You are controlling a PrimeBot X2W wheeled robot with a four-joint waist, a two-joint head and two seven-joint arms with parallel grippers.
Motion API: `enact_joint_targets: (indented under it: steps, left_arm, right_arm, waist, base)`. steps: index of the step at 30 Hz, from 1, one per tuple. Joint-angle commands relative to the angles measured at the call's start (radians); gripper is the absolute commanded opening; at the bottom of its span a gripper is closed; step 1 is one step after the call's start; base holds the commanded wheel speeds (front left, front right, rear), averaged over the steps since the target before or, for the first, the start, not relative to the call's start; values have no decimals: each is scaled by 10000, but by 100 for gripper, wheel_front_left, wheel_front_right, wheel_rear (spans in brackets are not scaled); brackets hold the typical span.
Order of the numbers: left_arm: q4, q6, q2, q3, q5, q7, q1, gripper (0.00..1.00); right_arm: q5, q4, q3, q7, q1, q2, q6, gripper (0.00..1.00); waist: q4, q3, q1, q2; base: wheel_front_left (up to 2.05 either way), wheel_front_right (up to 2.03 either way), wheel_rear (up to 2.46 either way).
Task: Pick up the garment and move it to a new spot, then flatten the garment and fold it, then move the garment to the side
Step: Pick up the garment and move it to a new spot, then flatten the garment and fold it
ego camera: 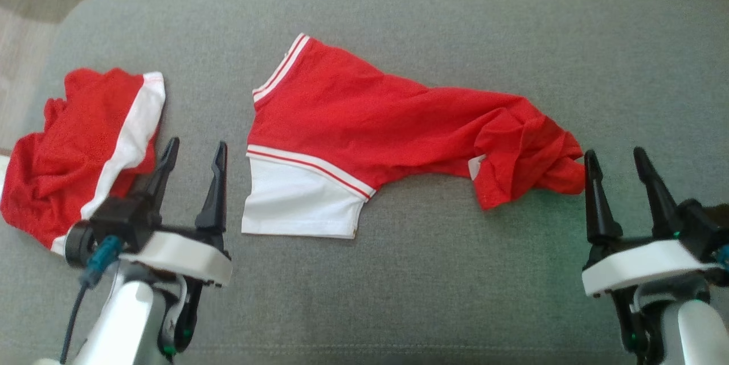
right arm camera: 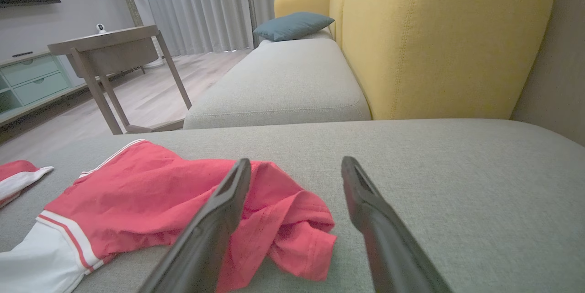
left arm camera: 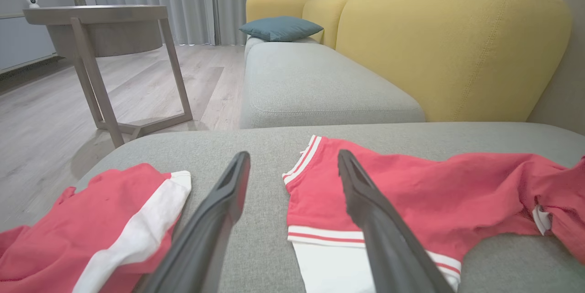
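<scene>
The left pincer (ego camera: 196, 143) is hovering with its fingers spread and gripping nothing. The right pincer (ego camera: 615, 152) is doing the same at the far right, also spread and empty. Both are sitting low over the near part of the grey cushion (ego camera: 455, 285).

The garment (ego camera: 364, 120), a red top, is lying between them in the middle of the cushion. Its white sleeve (ego camera: 296, 200) is pointing toward the near side, just right of the left pincer. Its bunched end (ego camera: 529, 154) is trailing off to the right, ending just beside the right pincer's left finger.

A second red cloth (ego camera: 74, 148) is lying crumpled at the left, and the left pincer's left finger is crossing its edge in the head view. That is looking like the first risk: a slightly leftward reach would be closing on the wrong cloth, or nudging it toward the cushion's left edge and the floor (ego camera: 17, 57).

The bunched end is posing the second risk. A pinch there would probably be catching several layers at once, so the top would be lifting as a knot and refusing to flatten.

The cushion is soft, so pressing down too hard could be snagging the upholstery along with the cloth, while a shallow pinch could be letting the thin fabric slip out.
</scene>
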Motion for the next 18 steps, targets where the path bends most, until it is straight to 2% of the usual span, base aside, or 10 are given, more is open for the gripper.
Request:
enact_joint_targets:
  steps: [1,18]
  left_arm:
    - [-211,-53,203,409,140,-52,-171,100]
    - [-233,-139,170,496,435,-53,195,100]
  right_arm:
    - [45,-374,238,55,-46,-28,75,100]
    - [103,-630,338,269,341,-28,75,100]
  waist:
    - [-44,-206,0,-1]
    - [-44,-463,0,-1]
  base:
    - [0,0,0]
    - [0,0,0]
